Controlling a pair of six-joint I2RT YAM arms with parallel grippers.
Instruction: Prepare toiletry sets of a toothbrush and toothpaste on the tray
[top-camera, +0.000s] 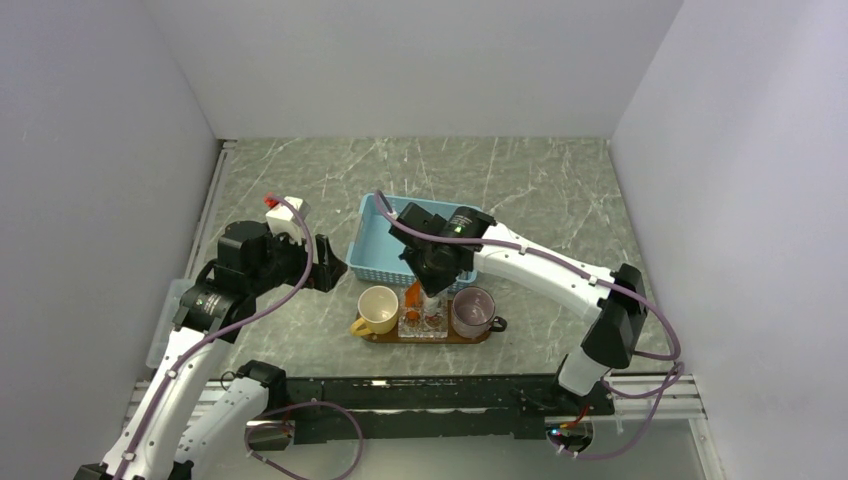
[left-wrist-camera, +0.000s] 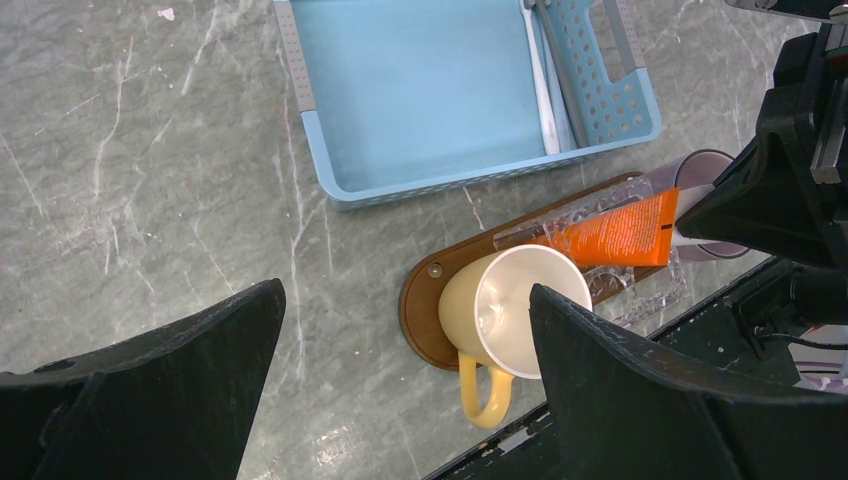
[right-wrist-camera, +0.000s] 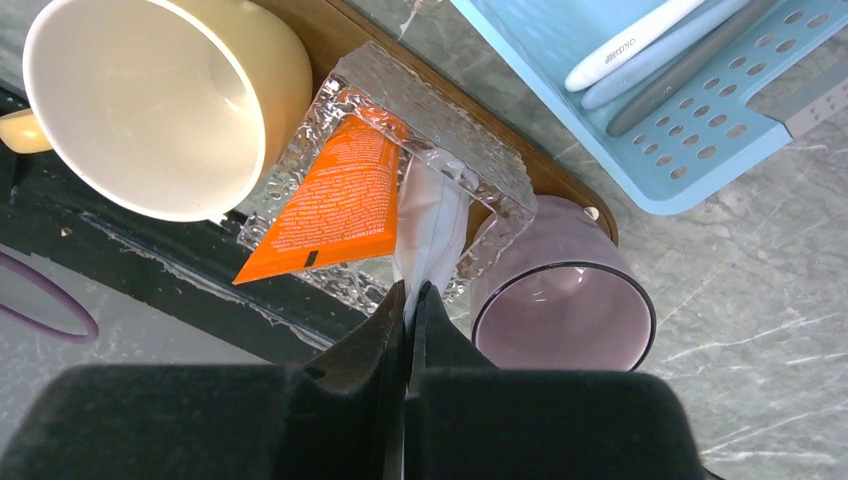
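Observation:
The brown wooden tray holds a yellow mug, a clear glass holder and a purple cup. An orange tube leans in the glass holder. My right gripper is shut on the end of a white tube that stands in the same holder beside the orange one. Pale toothbrushes lie in the blue basket. My left gripper is open and empty, above the table to the left of the tray and the mug.
The blue basket stands just behind the tray, its near wall close to the glass holder. My right arm hangs over the tray's middle. Walls enclose the table on three sides. A black rail runs along the near edge.

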